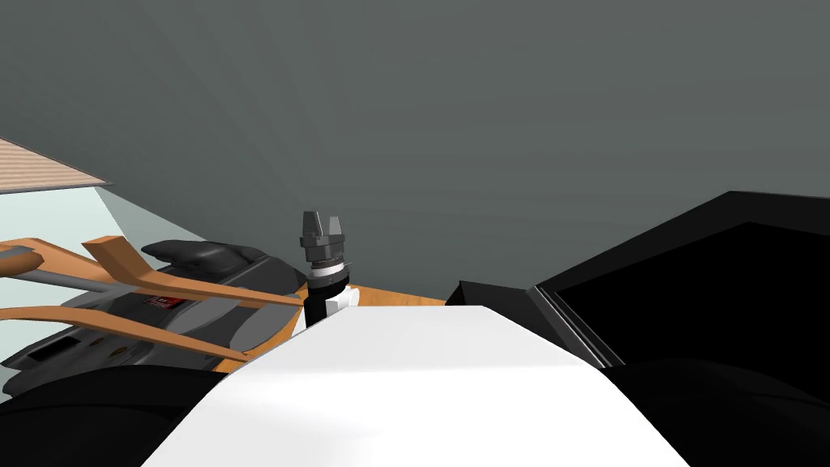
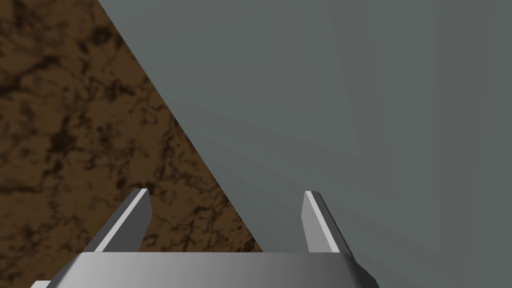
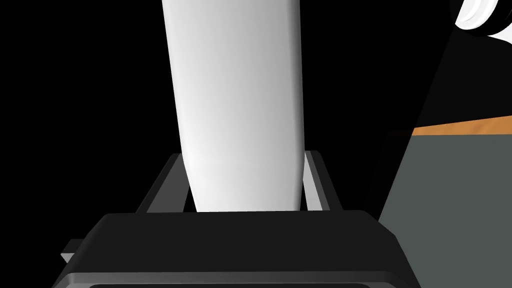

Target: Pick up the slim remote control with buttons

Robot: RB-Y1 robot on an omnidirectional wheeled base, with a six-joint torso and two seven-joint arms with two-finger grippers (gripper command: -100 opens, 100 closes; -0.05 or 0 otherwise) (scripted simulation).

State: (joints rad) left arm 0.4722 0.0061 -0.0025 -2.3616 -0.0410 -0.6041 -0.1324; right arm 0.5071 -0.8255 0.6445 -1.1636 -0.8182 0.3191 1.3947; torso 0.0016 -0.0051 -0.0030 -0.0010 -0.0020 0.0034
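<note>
**Right end effector**: closed on the remote control. Both fingers press against its long sides, one on each side. The remote control runs lengthwise out from the dark gripper body and away from the camera. It is drawn as a slim, smooth, plain white body with rounded edges. No buttons can be made out on the face that shows. Nothing is seen touching it other than the two fingers. Behind it is a black area. To one side of the end effector lie a thin orange strip and, bordering it, a flat grey surface.

**Left end effector**: in the head view it is raised, just left of the chest tip, with its fingers pointing toward the grey wall. In its own wrist view the fingers stand well apart and hold nothing. Beyond them are a mottled brown surface and the same grey wall, meeting along a slanted edge.

**Surroundings, head view:**
- On the robot's left is a dark grey apparatus crossed by curved orange bars.
- A narrow orange wood-toned edge shows just beyond the chest tip.
- On the right is a bulky black form with angular edges. What it is cannot be told.
- A pale panel and a striped tan area occupy the far left.
</note>
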